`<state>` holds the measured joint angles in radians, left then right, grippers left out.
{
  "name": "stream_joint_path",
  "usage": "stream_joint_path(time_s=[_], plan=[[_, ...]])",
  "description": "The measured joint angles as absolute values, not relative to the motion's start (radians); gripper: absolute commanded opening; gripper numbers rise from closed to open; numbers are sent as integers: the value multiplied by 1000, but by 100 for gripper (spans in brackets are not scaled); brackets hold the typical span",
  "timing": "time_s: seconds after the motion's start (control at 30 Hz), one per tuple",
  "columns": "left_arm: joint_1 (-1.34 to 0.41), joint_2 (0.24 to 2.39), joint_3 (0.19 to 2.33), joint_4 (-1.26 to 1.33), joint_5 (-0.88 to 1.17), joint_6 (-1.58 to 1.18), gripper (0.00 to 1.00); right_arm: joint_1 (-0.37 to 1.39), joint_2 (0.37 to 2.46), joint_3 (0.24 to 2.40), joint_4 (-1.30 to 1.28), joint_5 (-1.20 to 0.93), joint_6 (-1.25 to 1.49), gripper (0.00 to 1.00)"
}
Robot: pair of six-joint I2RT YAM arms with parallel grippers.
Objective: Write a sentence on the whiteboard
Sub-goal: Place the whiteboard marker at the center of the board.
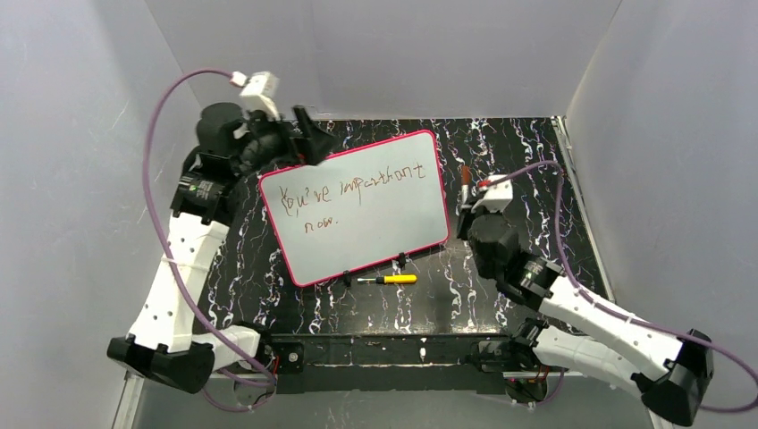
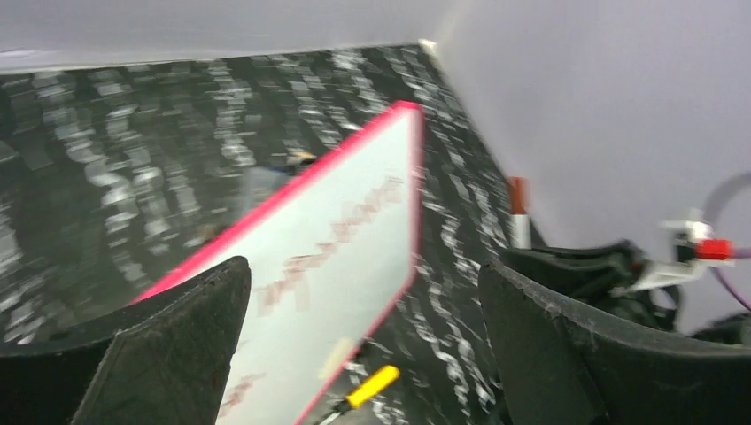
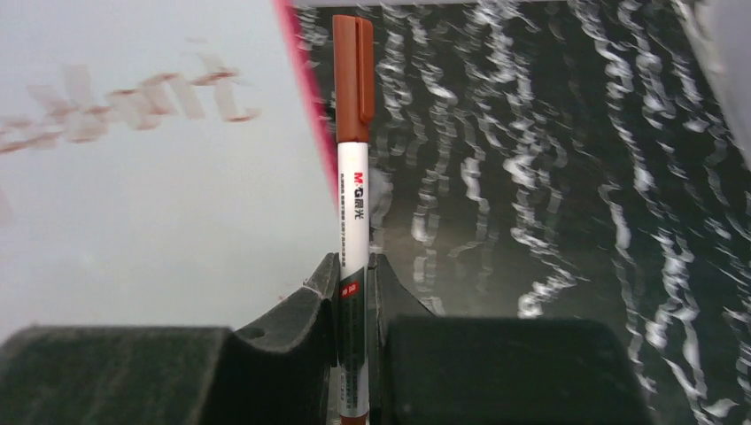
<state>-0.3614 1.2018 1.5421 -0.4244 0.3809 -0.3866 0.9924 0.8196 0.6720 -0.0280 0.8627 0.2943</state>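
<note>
The whiteboard (image 1: 384,228) lies tilted on the black marbled table, its pink-red rim and two black clips at the near edge. The sentence (image 1: 350,189) reads "You've important now." in reddish-brown marker. My left gripper (image 1: 315,143) is open and empty, raised over the board's far left corner; in the left wrist view (image 2: 363,274) the board (image 2: 372,221) and blurred lettering (image 2: 341,235) show between its fingers. My right gripper (image 1: 467,207) is shut on a white marker with a brown cap (image 3: 352,168), just right of the board's right edge (image 3: 159,221). The lettering's end (image 3: 133,102) shows there.
A small yellow-handled tool (image 1: 393,279) lies on the table just below the board's near edge, and shows in the left wrist view (image 2: 370,387). Grey walls enclose the table on the left, back and right.
</note>
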Motion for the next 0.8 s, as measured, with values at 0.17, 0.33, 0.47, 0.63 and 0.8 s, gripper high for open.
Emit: stream_joint_path(time_s=[0.17,0.33,0.47,0.63,0.8], plan=[[-102,1114,1381,-433,310,-368,98,604,900,662,-72,644,311,1],[-39,946,1139,-440,132,-338,98,339,1006,603,-67,362,348,1],[-32,813,1020,-442,-32,-321,98,312,1105,588,-64,247,367,14],[-31,648,870,-405,-212,-296,98,307,1171,579,-51,206,399,47],[-31,583,805,-404,-302,-260,98,305,1177,574,-48,211,415,78]])
